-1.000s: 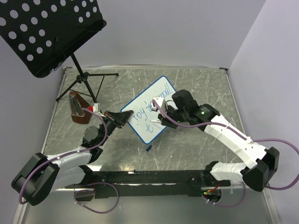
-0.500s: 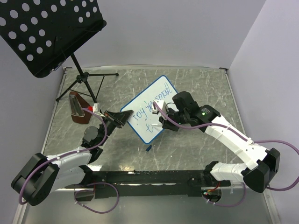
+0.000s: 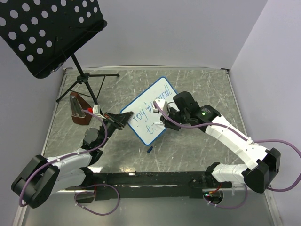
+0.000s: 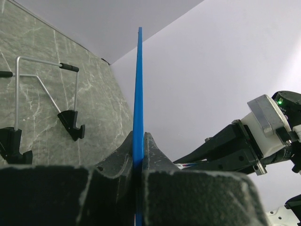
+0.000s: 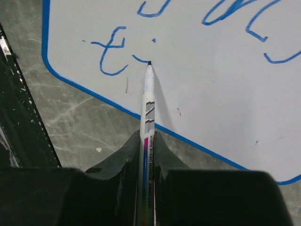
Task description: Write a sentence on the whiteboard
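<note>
The whiteboard (image 3: 149, 101) is held above the table (image 3: 211, 89) — thin, stiff, light, likely to shift — so the left gripper (image 3: 123, 118) clamps its blue edge; the right gripper (image 5: 147, 139) pinches the marker (image 5: 148, 89), tip on the board.

The grey marble-patterned desk (image 3: 207, 89) carries a black perforated metal music stand (image 3: 83, 77) on tripod legs at its far left, a brown wedge-shaped block (image 3: 79, 112) just beside those legs, a tiny blue piece (image 3: 149, 149) mid-desk, and a long black base rail (image 3: 150, 179) along the near edge.
</note>
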Controlling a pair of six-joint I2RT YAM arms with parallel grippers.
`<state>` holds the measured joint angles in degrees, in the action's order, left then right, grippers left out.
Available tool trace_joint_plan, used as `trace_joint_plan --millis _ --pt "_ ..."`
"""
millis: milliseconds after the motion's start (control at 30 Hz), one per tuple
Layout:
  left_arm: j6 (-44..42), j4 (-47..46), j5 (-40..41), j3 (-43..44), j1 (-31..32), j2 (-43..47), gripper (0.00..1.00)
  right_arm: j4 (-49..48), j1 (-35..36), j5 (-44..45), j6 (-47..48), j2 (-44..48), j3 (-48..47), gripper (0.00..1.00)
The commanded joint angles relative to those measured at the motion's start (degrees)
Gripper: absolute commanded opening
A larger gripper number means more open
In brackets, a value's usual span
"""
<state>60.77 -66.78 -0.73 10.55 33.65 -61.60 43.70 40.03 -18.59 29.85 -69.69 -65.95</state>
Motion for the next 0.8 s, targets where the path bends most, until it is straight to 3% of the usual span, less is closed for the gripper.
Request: trace_joint_plan --millis 0,500,767 --pt "2.51 -12.32 0.29 1.06 -0.16 2.45 0.01 -2.31 -1.36 1.54 -1.19 0.52 -1.28 0.0" --pt "2.68 -12.58 0.03 1.49 -0.43 1.75 0.01 4.02 -1.36 -4.26 3.9 0.08 -0.05 0.0" --pt "2.86 -13.2 -0.24 1.85 -0.34 0.87 0.01 5.08 -1.45 -1.81 4.87 0.26 1.09 0.0"
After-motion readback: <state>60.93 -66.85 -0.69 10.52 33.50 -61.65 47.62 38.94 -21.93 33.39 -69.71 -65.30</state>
